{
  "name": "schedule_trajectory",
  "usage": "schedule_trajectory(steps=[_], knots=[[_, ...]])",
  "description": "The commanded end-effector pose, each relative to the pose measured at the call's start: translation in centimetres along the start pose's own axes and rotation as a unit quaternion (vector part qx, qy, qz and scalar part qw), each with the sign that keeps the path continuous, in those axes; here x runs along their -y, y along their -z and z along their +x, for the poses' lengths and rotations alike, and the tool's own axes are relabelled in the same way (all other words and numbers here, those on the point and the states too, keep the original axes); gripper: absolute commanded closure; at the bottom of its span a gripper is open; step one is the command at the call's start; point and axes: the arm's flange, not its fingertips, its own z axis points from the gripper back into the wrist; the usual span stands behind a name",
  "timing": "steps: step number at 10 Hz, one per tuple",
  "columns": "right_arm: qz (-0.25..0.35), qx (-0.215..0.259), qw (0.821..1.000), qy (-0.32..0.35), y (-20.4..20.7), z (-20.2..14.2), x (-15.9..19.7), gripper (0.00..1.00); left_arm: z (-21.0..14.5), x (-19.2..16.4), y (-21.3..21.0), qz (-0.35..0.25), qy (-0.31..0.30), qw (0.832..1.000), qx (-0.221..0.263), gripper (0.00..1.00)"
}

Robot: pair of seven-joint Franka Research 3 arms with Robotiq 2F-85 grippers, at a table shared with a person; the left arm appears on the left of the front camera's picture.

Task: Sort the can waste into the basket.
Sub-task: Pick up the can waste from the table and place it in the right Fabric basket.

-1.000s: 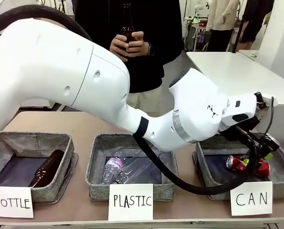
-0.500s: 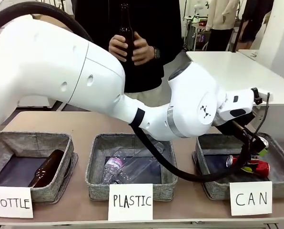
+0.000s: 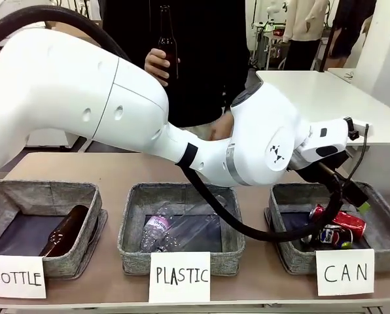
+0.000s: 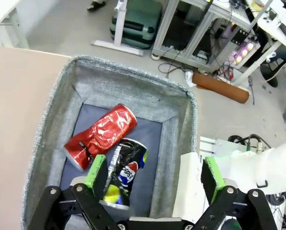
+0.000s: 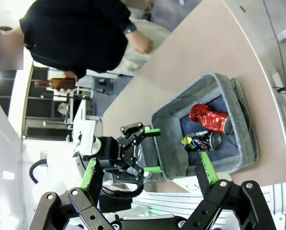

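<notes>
Front view, left arm: reaching across from the left of the frame to the right, its left gripper [image 3: 352, 196] hanging over the basket [image 3: 286, 252] at lower right; how wide its jaws are standing I cannot tell here
Front view, cans: the red can [image 3: 342, 219] is lying in the basket, the Pepsi can [image 3: 331, 236] lying just in front of it, touching or nearly so
Front view, sign: the CAN sign [image 3: 344, 271] is leaning at the basket's near wall
Front view, person: standing at top centre, one hand [image 3: 157, 65] holding a brown bottle [image 3: 166, 40] upright
Front view, other baskets: the PLASTIC basket [image 3: 133, 229] sitting at lower centre, the BOTTLE basket [image 3: 84, 252] at lower left

Left wrist view, gripper: the left gripper [image 4: 153, 173] is standing wide and holding nothing
Left wrist view, cans: the red can [image 4: 101, 135] is lying slantwise on the dark floor at centre, the Pepsi can [image 4: 125, 170] lying beside it toward the bottom edge, both inside the basket [image 4: 47, 139]

Right wrist view, right gripper [image 5: 148, 174]: spread wide, gripping nothing, well apart from the basket [image 5: 246, 139]
Right wrist view, cans: the red can [image 5: 209, 118] and the Pepsi can [image 5: 202, 141] are lying side by side in the basket at centre right
Right wrist view, other gripper: the left gripper [image 5: 151, 149] is hanging wide just beside the basket's rim
</notes>
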Motion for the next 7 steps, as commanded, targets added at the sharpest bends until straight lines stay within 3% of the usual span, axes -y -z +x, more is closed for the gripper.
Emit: schedule_trajectory(steps=[1,3,4,5,6,7], knots=[[-0.004,-0.001,1.0,0.001,-0.2,0.3,-0.1,0.0,-0.7,-0.1,-0.8,0.003,-0.022,1.0,-0.009,0.0],[-0.004,-0.001,1.0,0.001,-0.2,0.3,-0.1,0.0,-0.7,-0.5,-3.7,-0.004,-0.051,0.998,-0.043,0.0],[-0.004,-0.001,1.0,0.001,-0.2,0.3,-0.1,0.0,-1.0,-0.7,-7.8,0.002,-0.067,0.993,-0.094,0.0],[0.0,0.0,1.0,0.0,0.0,0.0,0.0,0.0,-1.4,-0.8,-12.6,-0.012,-0.117,0.987,-0.107,0.0],[-0.015,0.017,0.999,0.043,2.5,0.9,-0.4,0.0,-2.5,-1.0,-18.7,-0.009,-0.189,0.975,-0.114,0.0],[-0.002,-0.005,0.998,0.056,6.4,1.3,-2.1,0.0,-4.7,-1.0,-25.8,0.045,-0.256,0.959,-0.112,0.0]])
